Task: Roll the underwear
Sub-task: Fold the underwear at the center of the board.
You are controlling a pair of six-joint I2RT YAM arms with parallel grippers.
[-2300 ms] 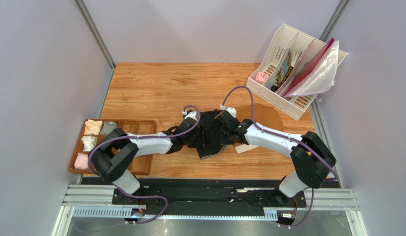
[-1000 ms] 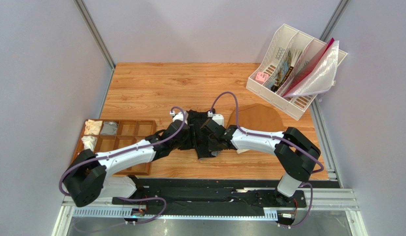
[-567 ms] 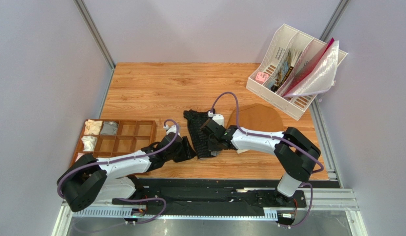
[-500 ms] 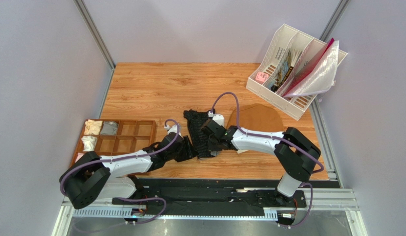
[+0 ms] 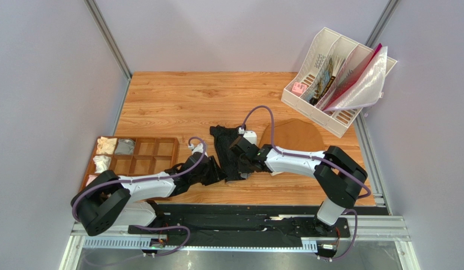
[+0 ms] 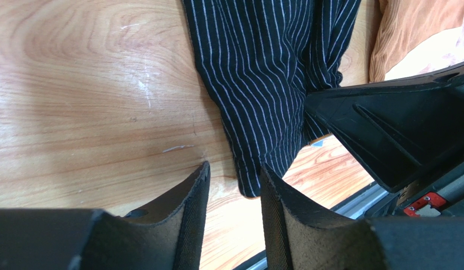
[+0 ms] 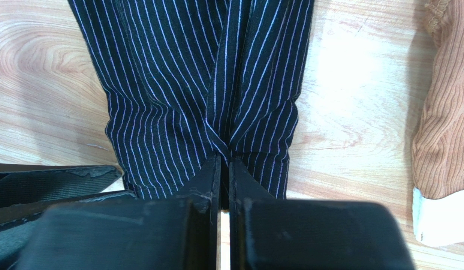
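Underwear [image 5: 224, 151] lies mid-table [image 5: 178, 101], folded into a narrow strip and not yet rolled. Right gripper [image 7: 224, 160] jaws clamp its fabric close to the near end. Left gripper [image 6: 234, 170] jaws stand slightly apart, empty, just beside it.

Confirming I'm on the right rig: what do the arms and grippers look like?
Left arm and right arm: white shells with black joints, each trailing looping purple cables. Left gripper and right gripper: matte black, with tapered fingers.
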